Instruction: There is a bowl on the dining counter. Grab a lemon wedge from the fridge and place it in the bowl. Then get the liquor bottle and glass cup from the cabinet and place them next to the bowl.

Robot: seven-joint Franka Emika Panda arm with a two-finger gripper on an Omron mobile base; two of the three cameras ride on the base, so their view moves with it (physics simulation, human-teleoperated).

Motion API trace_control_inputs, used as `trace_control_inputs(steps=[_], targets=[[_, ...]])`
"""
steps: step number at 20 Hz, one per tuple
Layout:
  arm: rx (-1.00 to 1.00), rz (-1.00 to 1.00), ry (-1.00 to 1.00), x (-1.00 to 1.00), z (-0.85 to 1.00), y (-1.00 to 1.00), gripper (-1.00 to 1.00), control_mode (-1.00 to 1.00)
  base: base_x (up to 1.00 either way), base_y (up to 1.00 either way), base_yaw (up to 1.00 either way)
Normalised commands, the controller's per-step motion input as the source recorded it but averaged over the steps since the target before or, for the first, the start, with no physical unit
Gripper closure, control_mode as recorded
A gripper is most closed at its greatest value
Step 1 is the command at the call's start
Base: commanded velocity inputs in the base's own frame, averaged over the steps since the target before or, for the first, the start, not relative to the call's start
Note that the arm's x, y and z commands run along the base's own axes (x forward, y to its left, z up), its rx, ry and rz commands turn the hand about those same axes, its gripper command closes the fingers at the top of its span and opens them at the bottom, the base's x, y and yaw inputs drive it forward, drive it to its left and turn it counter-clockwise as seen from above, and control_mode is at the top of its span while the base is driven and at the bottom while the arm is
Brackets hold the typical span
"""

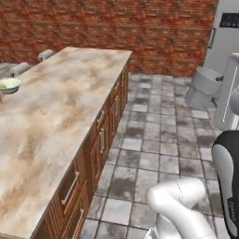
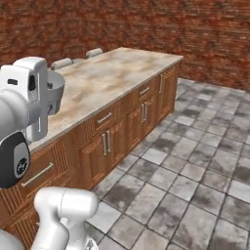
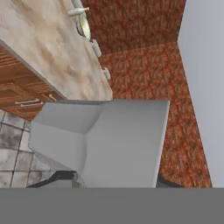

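Note:
A pale bowl (image 1: 9, 85) sits on the marble dining counter (image 1: 60, 107) at its far left, with a yellowish lemon wedge (image 1: 4, 84) in it. The bowl (image 3: 83, 27) also appears at the top of the hand view, with a slim pale thing (image 3: 78, 10) beside it that is too small to identify. My gripper (image 1: 211, 88) is raised over the tiled floor to the right of the counter, shut on a grey glass cup (image 1: 203, 87). The cup (image 2: 54, 92) juts from the white hand, and the cup (image 3: 109, 140) looms large between the dark fingertips (image 3: 61, 177).
Wooden drawers and doors (image 1: 100, 140) line the counter's side facing the tiled floor (image 1: 154, 140). Two stools (image 1: 45, 54) stand beyond the counter by the brick wall (image 1: 140, 28). The grey fridge (image 1: 224, 32) rises at the far right.

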Motion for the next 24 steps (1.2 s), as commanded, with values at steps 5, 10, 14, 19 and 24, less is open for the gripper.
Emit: trace_control_inputs(steps=[5,10,14,19,24], targets=[[0.0,0.0,0.0,0.0,0.0,0.0,1.0,1.0,-1.0,0.0,0.51],[0.0,0.0,0.0,0.0,0.0,0.0,1.0,1.0,-0.97,0.36,0.42],[0.0,0.0,0.0,0.0,0.0,0.0,1.0,1.0,-0.59,0.74,0.3],[0.0,0.0,0.0,0.0,0.0,0.0,1.0,1.0,-0.07,0.91,0.12],[0.0,0.0,0.0,0.0,0.0,0.0,1.0,1.0,0.01,0.97,0.02]])
